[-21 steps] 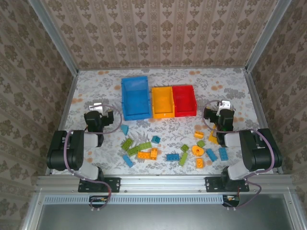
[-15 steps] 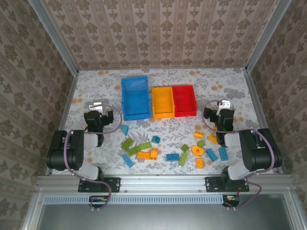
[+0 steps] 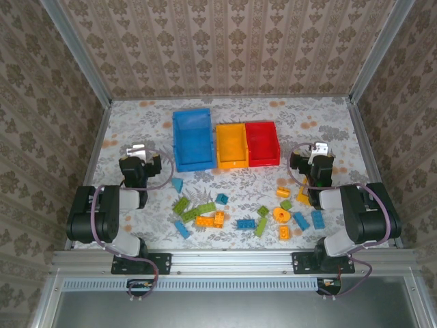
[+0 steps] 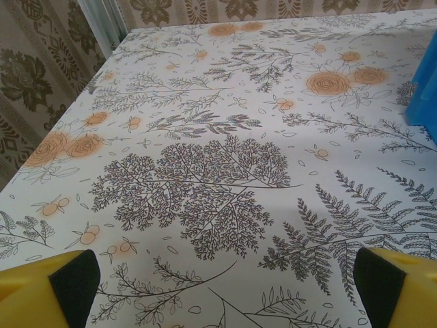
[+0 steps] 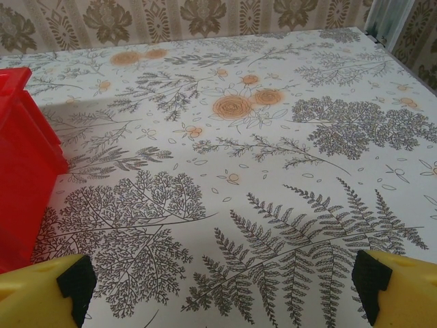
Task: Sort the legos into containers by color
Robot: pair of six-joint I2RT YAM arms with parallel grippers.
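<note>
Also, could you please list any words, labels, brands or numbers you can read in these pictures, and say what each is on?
None: no text can be read.
The blue bin, orange-yellow bin and red bin are plain.
The legos show no readable marks at this size.
The tablecloth and wallpaper carry only floral patterns.

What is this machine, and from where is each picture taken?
These are two robot arms bolted at the near edge of a flowered table. One picture looks down from above and behind them. The other two come from a camera on each wrist: the yellow tips at the bottom corners are the fingers of the left hand and the right hand. Both are open and hold nothing. On the table stand a blue bin, an orange-yellow bin and a red bin; loose legos, orange, green and blue, lie nearer the arms.
</note>
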